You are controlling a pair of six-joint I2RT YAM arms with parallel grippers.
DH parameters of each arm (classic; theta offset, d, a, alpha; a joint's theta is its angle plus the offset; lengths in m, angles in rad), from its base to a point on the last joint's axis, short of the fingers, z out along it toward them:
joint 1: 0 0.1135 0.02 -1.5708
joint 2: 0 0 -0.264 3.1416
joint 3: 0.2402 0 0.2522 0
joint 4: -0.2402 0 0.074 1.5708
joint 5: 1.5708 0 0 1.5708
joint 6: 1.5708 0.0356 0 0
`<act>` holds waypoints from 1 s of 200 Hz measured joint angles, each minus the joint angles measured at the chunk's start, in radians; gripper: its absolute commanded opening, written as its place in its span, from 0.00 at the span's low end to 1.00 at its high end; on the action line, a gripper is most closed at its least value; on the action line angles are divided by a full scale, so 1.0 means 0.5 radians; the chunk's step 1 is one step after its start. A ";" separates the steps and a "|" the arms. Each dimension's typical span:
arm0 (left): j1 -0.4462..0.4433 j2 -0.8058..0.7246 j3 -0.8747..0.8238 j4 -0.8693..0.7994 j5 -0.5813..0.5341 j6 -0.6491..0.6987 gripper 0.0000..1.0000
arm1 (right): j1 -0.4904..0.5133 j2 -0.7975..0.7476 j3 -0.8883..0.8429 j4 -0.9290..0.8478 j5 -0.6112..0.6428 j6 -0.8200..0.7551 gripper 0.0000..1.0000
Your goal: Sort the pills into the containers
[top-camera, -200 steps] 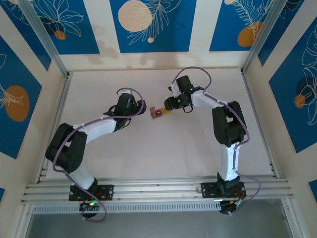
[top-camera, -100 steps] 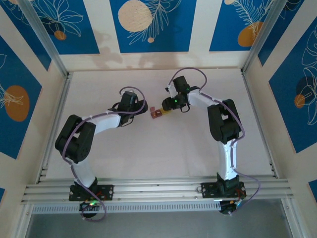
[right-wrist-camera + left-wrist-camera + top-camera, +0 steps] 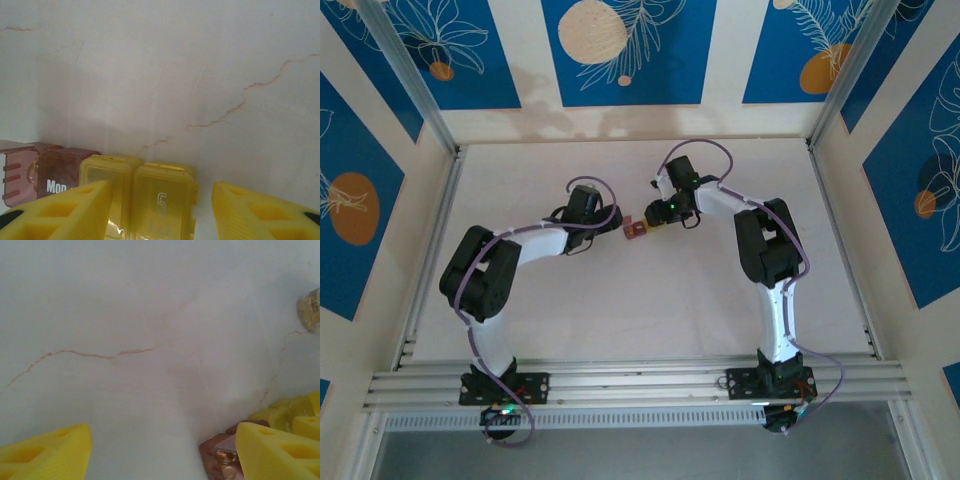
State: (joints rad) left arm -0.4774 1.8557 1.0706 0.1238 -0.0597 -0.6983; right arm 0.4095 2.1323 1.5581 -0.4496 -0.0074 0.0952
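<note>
The containers sit mid-table: two dark red cells (image 3: 636,230) joined to two yellow cells (image 3: 654,222). In the left wrist view one red cell (image 3: 212,452) lies just inside my right-hand finger (image 3: 280,450), its lid up, with amber pills (image 3: 226,464) in it. My left gripper (image 3: 162,440) is open, bare table between its fingers. In the right wrist view the yellow cells lie between the fingers of my right gripper (image 3: 160,192), which is open, a sliver of table showing beside the right finger (image 3: 260,212). The red cell (image 3: 62,172) marked "Mon" adjoins them on the left.
A small round vial (image 3: 310,302) stands at the right edge of the left wrist view, beyond the containers. The white tabletop (image 3: 650,300) has thin brown cracks. Walls close in the table on three sides, with a metal rail (image 3: 640,385) along the near edge.
My left arm has swung right, bringing its gripper up to the red cells. The right gripper has shifted slightly left over the yellow cells. The containers have stayed in place.
</note>
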 measured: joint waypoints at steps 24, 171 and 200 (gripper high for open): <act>-0.002 0.002 0.019 0.002 0.016 0.000 0.75 | 0.002 0.000 0.001 -0.004 0.001 0.000 0.56; -0.001 0.166 0.213 -0.163 0.214 0.010 0.69 | 0.004 0.022 0.030 -0.025 -0.001 -0.024 0.56; -0.002 0.166 0.213 -0.169 0.258 0.032 0.68 | 0.004 0.027 0.042 -0.031 0.000 -0.023 0.56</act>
State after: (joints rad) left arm -0.4782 1.9388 1.1770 0.0395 0.0692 -0.6823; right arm 0.4114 2.1460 1.5791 -0.4648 -0.0074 0.0837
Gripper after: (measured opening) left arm 0.684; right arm 0.559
